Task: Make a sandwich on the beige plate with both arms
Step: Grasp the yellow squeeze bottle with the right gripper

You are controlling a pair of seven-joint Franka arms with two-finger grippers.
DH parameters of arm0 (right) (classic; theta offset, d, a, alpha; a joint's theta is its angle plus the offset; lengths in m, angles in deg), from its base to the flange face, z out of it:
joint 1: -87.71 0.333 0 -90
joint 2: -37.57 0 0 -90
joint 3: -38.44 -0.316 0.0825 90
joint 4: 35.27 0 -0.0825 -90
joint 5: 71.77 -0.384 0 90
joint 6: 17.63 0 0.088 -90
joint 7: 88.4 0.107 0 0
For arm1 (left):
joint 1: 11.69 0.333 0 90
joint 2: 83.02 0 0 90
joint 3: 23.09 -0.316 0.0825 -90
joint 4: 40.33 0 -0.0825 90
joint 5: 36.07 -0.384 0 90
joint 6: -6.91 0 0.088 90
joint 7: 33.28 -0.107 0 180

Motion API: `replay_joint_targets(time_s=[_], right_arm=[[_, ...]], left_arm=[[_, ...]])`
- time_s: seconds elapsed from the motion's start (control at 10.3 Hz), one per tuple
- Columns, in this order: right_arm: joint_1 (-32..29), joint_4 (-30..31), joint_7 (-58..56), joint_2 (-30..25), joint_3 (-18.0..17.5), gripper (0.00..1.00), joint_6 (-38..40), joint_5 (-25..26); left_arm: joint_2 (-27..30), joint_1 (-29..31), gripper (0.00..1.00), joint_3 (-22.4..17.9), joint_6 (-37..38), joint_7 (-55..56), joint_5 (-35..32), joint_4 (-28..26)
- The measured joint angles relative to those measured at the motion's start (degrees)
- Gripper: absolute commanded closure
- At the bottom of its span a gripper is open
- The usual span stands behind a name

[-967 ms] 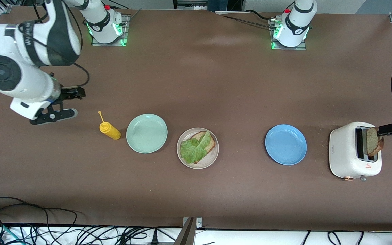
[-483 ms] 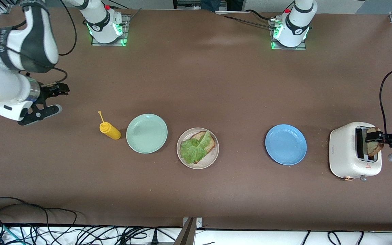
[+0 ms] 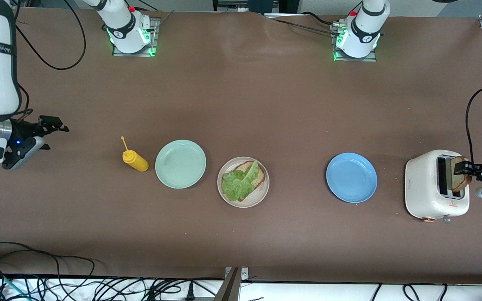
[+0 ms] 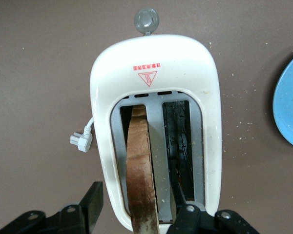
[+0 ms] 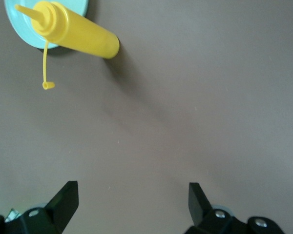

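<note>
**Q:** Where are your jaws, and what should this step look like?

**Me:** My left gripper (image 4: 132,214) is down at the white two-slot toaster (image 3: 435,186), at the left arm's end of the bench (image 3: 266,104). Its jaws straddle the brown wholegrain bread slice (image 4: 140,170) standing upright in one slot: one finger is against the slice, the other shows apart from it, so they are part-way in and I can't call it a firm grasp. I judge the step in hand is gripping this slice. To do it well I'd pinch squarely across the crust, gently enough not to crush it, then lift straight up clear of the slot.

**Q:** And your other arm?

**Me:** My right gripper (image 5: 132,204) is coming down with jaws spread wide and empty over bare bench near the yellow squeeze bottle (image 3: 135,161)

**Q:** Where does the slice belong?

**Me:** On the round beige plate (image 3: 262,194), well apart from the toaster, between the mint-green plate (image 3: 180,164) and the blue plate (image 3: 351,177). It already carries a bread slice (image 3: 256,177) under a ruffled green lettuce leaf (image 3: 239,184)
</note>
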Motion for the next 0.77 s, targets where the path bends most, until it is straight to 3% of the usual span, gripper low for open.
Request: replay_joint_targets(time_s=[0.19, 0.48, 0.77], right_arm=[[-0.6, 0.0, -11.2, 4.3, -0.1, 0.02, -1.9, -10.1], [-1.4, 0.0, -25.5, 10.3, -0.1, 0.02, -2.3, -23.6], [-1.6, -0.1, -36.8, 13.3, -0.3, 0.02, -0.8, -32.3]], left_arm=[[-0.1, 0.0, 0.66, 0.0, 0.0, 0.0, 0.0, 0.0], [-0.3, 0.0, 0.96, 0.0, 0.0, 0.0, 0.0, 0.0], [-0.3, 0.0, 0.99, 0.0, 0.0, 0.0, 0.0, 0.0]])
